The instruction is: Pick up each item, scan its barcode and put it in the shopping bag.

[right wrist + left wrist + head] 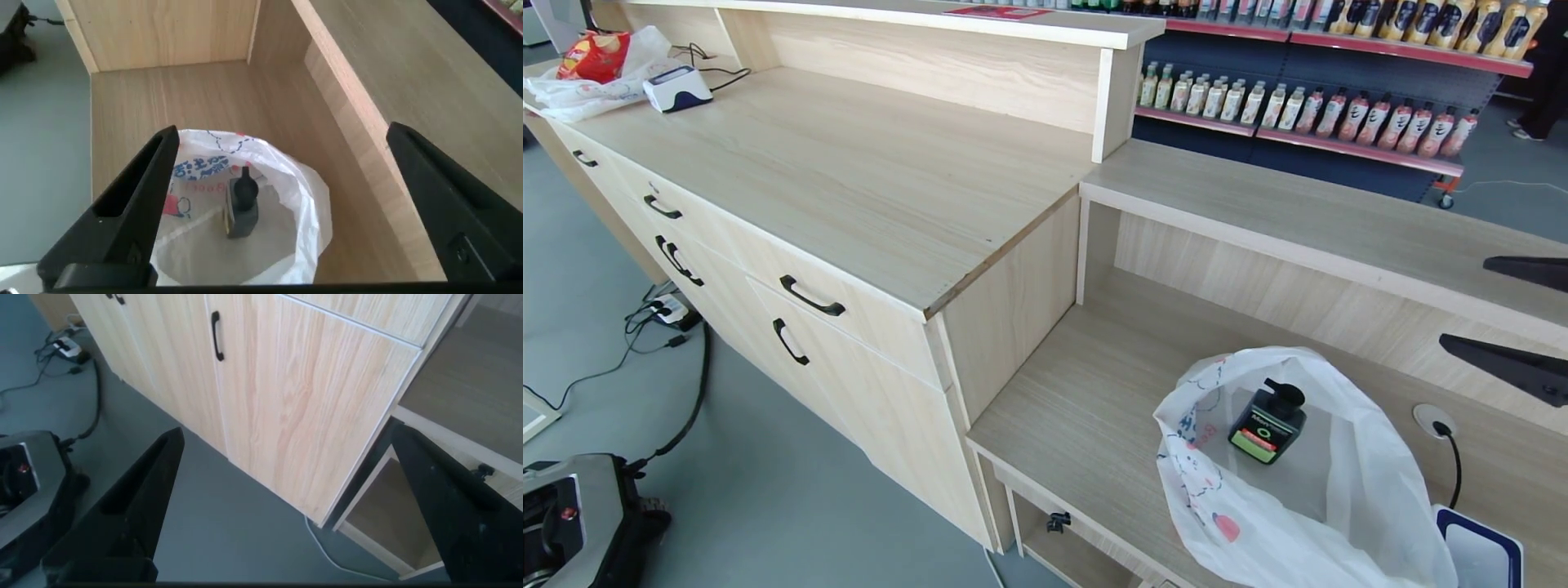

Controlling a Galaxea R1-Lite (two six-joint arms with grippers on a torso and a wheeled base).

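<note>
Both left tool (282, 437) and right tool (282, 131) gape apart; bottle (1267, 425) sits in shopping bag (1380, 490).

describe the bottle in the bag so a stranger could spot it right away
Start at the lower wooden desk, right of the tall drawer counter. An open white shopping bag sits on it. Inside is a dark pump bottle, the only item in the bag, with a green-and-red label.

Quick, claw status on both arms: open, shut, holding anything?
Left claw: open, empty.
Right claw: open, empty; the dark pump bottle sits in the white plastic shopping bag.
</note>
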